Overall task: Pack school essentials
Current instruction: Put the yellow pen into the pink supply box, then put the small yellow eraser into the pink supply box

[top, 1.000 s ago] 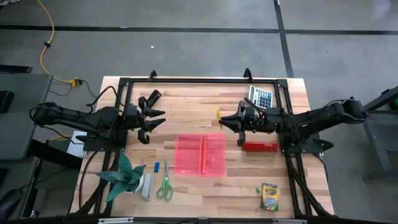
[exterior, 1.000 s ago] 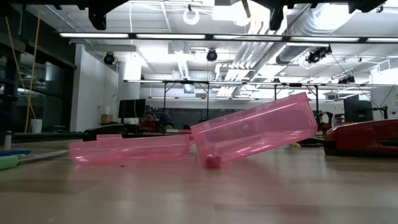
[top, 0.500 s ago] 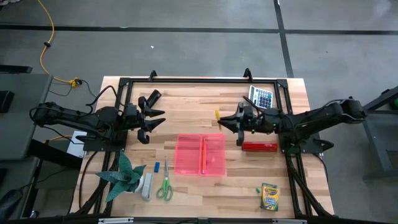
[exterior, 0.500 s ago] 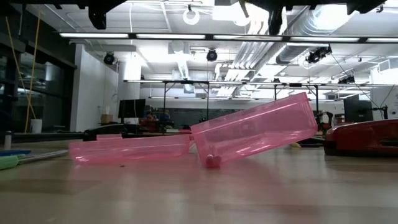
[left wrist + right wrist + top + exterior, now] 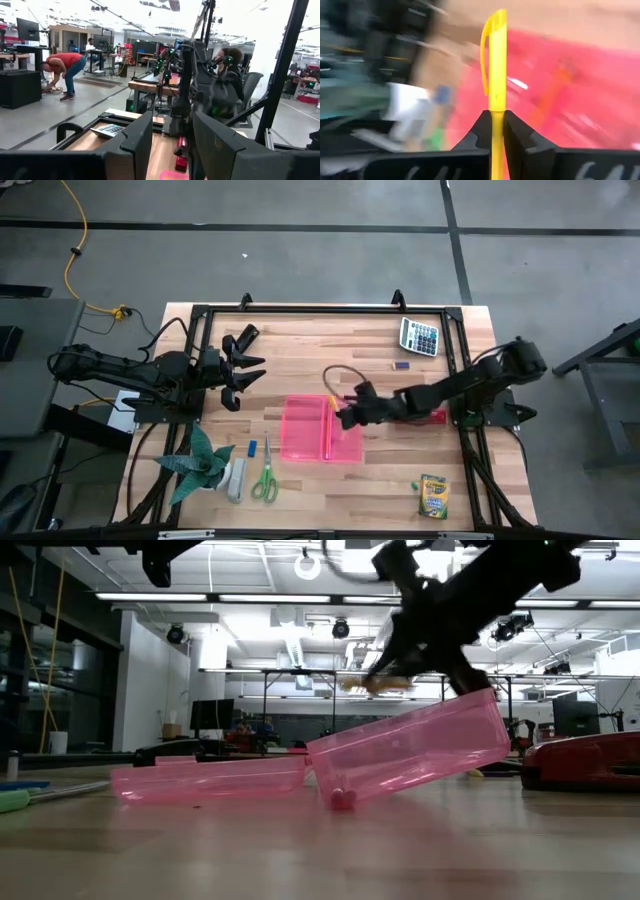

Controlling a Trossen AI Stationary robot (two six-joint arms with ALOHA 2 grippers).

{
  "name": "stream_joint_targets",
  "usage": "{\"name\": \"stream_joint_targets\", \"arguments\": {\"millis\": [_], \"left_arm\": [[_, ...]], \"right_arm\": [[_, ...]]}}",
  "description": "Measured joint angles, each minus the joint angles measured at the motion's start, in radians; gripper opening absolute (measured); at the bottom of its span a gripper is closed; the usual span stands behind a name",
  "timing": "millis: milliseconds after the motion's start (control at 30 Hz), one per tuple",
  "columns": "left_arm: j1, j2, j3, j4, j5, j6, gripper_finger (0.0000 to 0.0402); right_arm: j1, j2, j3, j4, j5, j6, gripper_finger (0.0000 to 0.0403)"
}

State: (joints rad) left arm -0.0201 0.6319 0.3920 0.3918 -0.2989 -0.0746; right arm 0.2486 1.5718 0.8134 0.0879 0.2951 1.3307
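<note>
While the left gripper [image 5: 243, 370] waits spread at far left, the right gripper [image 5: 343, 417] pinches a yellow marker [image 5: 496, 62] over the pink case [image 5: 305, 430]; scissors [image 5: 265, 478] near left.

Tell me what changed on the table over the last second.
The right gripper, shut on the yellow marker, swung from near the calculator out over the pink case, carrying the marker above its open tray. That uncovered a small blue item below the calculator. The left gripper stayed parked with fingers apart, and the scissors, crayon box and case did not move.
</note>
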Motion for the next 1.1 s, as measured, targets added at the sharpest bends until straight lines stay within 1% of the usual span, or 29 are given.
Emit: {"name": "stream_joint_targets", "arguments": {"millis": [67,167,300,467,600,767,933,1000,1100], "left_arm": [[0.000,0.000,0.000,0.000,0.000,0.000,0.0131],[0.000,0.000,0.000,-0.002,0.000,0.000,0.0131],[0.000,0.000,0.000,-0.006,0.000,0.015,0.0131],[0.000,0.000,0.000,-0.006,-0.001,0.044,0.0131],[0.000,0.000,0.000,-0.006,-0.001,0.045,0.0131],[0.000,0.000,0.000,-0.006,-0.004,0.045,0.0131],[0.000,0.000,0.000,-0.006,-0.004,0.044,0.0131],[0.000,0.000,0.000,-0.006,-0.004,0.045,0.0131],[0.000,0.000,0.000,-0.006,-0.004,0.044,0.0131]], "right_arm": [[0.011,0.026,0.055,-0.156,-0.002,0.088,0.0000],[0.025,0.053,0.107,-0.267,-0.006,0.143,0.0000],[0.028,0.073,0.129,-0.295,-0.008,0.187,0.0000],[0.028,0.079,0.099,-0.300,-0.019,0.313,0.0000],[0.028,0.079,0.088,-0.312,-0.040,0.421,0.0016],[0.027,0.079,0.088,-0.315,-0.065,0.386,0.0058],[0.026,0.072,0.088,-0.317,-0.081,0.333,0.0123],[0.026,0.057,0.088,-0.320,-0.086,0.292,0.0151],[0.022,-0.001,0.088,-0.351,-0.069,0.163,0.0188]]}}
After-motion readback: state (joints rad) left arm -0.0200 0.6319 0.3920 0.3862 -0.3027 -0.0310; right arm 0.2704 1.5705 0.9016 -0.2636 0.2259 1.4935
